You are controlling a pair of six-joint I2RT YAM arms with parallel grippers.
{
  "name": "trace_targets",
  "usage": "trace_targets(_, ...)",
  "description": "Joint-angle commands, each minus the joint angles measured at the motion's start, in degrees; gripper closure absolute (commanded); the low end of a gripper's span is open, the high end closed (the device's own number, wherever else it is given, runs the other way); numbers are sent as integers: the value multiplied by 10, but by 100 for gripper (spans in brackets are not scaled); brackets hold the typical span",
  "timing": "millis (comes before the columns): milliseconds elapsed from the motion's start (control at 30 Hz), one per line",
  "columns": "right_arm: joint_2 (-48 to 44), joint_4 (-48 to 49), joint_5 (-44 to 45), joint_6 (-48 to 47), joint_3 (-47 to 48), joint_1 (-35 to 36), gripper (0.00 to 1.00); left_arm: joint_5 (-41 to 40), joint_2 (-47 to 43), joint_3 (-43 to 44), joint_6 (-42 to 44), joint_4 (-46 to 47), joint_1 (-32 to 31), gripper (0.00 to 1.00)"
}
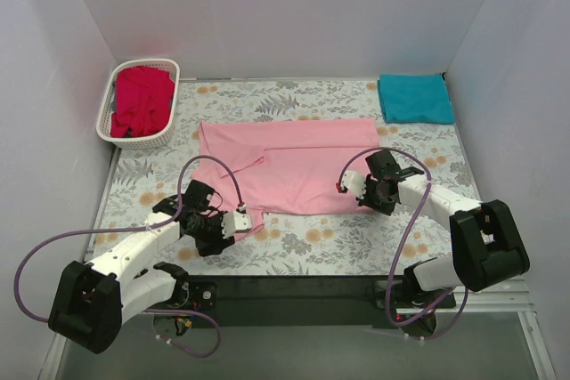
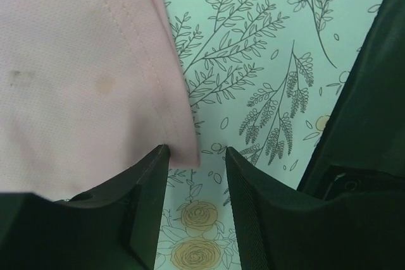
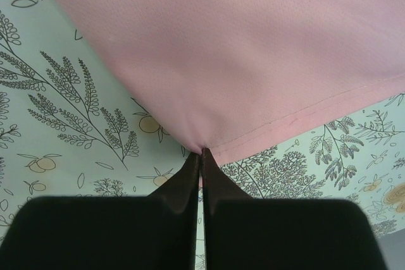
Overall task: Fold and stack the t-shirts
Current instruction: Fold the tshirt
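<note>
Mostly flat: the pink t-shirt [image 1: 285,171] lies spread across the middle of the surface [image 1: 338,246], with a layer already doubled over on its left half. Both arms work its near edge.

- Right gripper [image 3: 201,151]: pinched fully closed on the hem at the shirt's near-right corner. Cloth puckers into the pinch, so the hold looks sound.
- Left gripper [image 2: 196,151]: low at the shirt's near-left corner, jaws partly apart. The stitched corner lies against the inner face of one jaw and is not clamped.

Judgement: both near corners are wanted so the near edge can be carried toward the far edge as one even fold. The left side must close on its corner first. A lift from the right alone would likely drag the cloth askew.

Teal t-shirt [image 1: 415,98]: folded at the far-right corner of the surface, probably the base of the stack. Red t-shirt [image 1: 141,100]: heaped unfolded in the white basket [image 1: 171,104] at the far-left corner, not yet done.
</note>
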Motion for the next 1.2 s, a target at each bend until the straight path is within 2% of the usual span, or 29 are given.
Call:
trace_targets(0, 12, -23, -17, 12, 4, 0, 99, -27, -9, -11, -9, 54, -11, 59)
trace_targets(167, 12, -24, -17, 14, 7, -1, 99, -43, 1, -28, -9, 70, -22, 64)
trace_targets(300, 9, -28, -18, 15, 11, -1, 99, -53, -6, -32, -9, 64, -27, 82)
trace_targets(333, 8, -28, -19, 16, 12, 0, 99, -56, -9, -34, -9, 61, -28, 90)
trace_targets(433, 8, -30, -21, 18, 17, 0, 99, -54, -28, -32, -7, 41, -29, 100)
trace_targets(700, -19, -58, -23, 17, 19, -1, 99, -5, -91, 68, -17, -84, -28, 100)
trace_targets(900, -114, -102, -23, 0, -4, -1, 99, 1, -118, 148, -28, -182, -28, 100)
trace_targets(1033, -150, -119, -22, -14, -6, -1, 99, 7, -115, 201, -74, -200, -28, 100)
trace_targets(1167, -136, -123, -23, -27, 24, -15, 99, -34, -87, 230, -99, -152, -26, 100)
